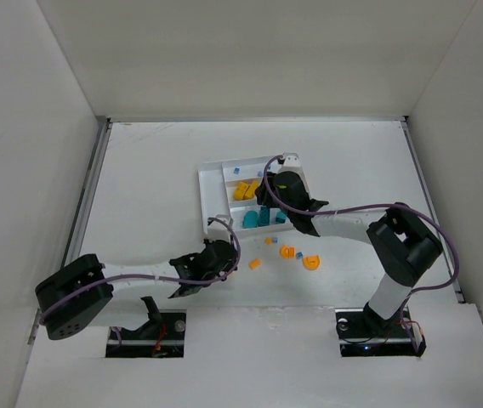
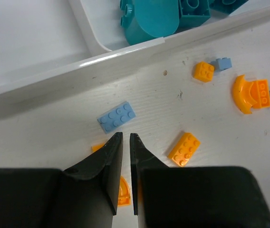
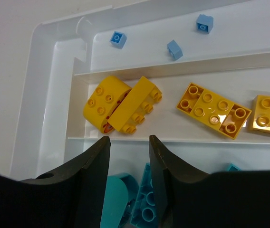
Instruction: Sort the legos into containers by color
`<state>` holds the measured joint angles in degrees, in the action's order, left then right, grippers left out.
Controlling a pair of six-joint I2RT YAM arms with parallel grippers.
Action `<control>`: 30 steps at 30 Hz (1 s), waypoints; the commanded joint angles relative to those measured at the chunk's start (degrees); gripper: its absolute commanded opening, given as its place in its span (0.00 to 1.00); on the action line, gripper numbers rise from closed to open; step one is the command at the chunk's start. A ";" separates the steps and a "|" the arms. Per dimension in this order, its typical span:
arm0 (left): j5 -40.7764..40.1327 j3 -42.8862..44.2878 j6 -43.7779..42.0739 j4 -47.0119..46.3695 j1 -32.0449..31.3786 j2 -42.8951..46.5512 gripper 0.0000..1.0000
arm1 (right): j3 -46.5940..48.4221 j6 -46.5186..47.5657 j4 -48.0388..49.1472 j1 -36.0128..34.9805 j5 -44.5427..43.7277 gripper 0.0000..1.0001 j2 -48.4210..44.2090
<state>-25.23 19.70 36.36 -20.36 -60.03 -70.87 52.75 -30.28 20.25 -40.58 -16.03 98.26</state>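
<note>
- The left gripper [image 2: 126, 137] fills the bottom of its wrist view. Its jaws are pressed almost together with only a sliver between them, and nothing is in that gap. It sits low over the counter [image 2: 54, 128].
- A light blue brick [image 2: 117, 116] lies just above the tips. An orange brick [image 2: 184, 148] is at the lower right and an orange curved piece [image 2: 249, 93] is at the right edge. All three are outside the tray.
- The right gripper [image 3: 129, 140] hangs over the white tray [image 3: 44, 71], jaws partly apart and holding nothing.
- The upper section in that view holds three small light blue bricks [image 3: 174, 49].
- The middle section holds yellow pieces [image 3: 213, 110], two of them leaning together at its left end.
- The lower section holds teal pieces [image 3: 147, 204], partly hidden behind the fingers.
- In the top view the tray sits mid-frame, with loose orange legos [image 1: 288, 252] on the counter just below its lower right corner.
</note>
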 commanded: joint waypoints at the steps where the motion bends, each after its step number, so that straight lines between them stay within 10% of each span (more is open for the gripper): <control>1: -1.13 -1.86 -0.50 -0.04 -0.04 2.31 0.10 | 0.33 -0.48 3.74 -0.51 0.12 0.44 -1.40; 30: -1.75 2.35 0.91 1.28 2.69 -7.18 0.08 | -0.63 -0.57 4.36 -0.77 0.12 0.44 -2.19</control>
<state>-29.30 21.26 37.08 -22.63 -56.25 -77.89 52.40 -30.28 20.75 -40.88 -16.01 98.26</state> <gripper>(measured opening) 0.087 0.442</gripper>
